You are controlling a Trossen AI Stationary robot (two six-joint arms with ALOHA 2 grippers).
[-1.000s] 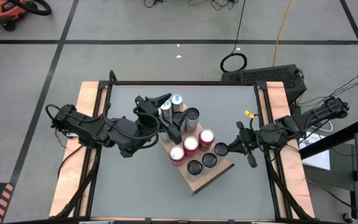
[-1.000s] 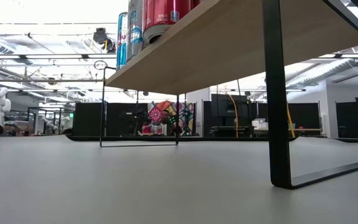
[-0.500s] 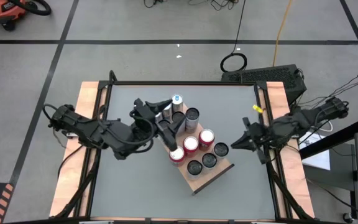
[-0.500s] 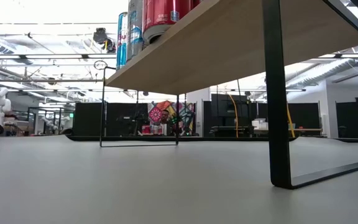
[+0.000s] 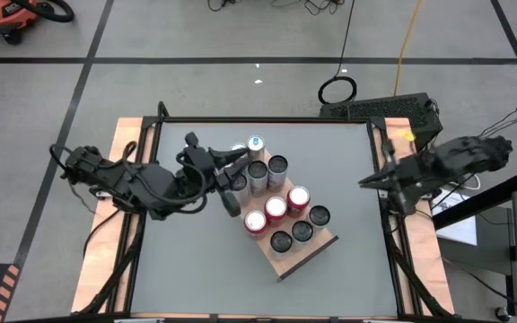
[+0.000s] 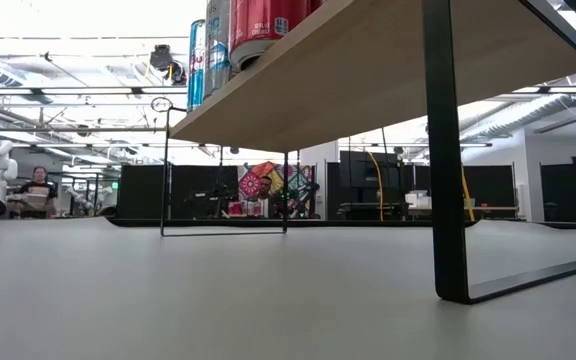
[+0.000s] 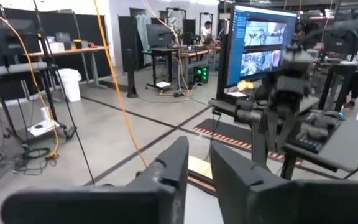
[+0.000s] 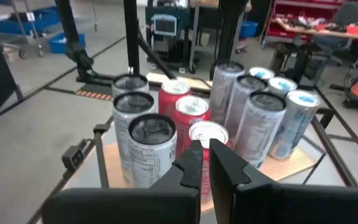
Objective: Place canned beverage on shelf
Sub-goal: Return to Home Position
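Left claw (image 7: pixel 199 155): fingers drawn close with only a narrow slit between them, nothing held. In the high view it is raised just beside the shelf (image 5: pixel 287 262), at the end where the silver cans (image 5: pixel 257 176) stand. Its own camera looks over them into the room.

Right claw (image 8: pixel 207 148): fingers pressed close, empty. It is at the right edge of the bench (image 5: pixel 196 269), well apart from the shelf and pointing at it.

Stock: every can in view stands upright on the shelf, packed touching or nearly so.
- Three red cans (image 5: pixel 276 208) run in a line across the middle.
- Dark cans (image 5: pixel 302 231) stand on one side of them.
- The silver ones and three blue-topped cans lie on the other side.

The shelf is a wooden board on black legs, set skew on the bench. Its near corner is bare.

Handling (judgement):
- The cans are thin-walled metal. A full one would be stiff and fairly heavy for its size; an empty one would be light and easy to dent. I cannot tell which these are.
- The walls are smooth and round, so a can may slip or twist in a loose pinch.
- Best hold is across the body at about mid-height, fingers on opposite sides, not on the rim or the tapered top.
- Packed this tightly, an inner can leaves little room for a finger on either side. An outer one is the easier take.
- A knock would likely topple its neighbours.
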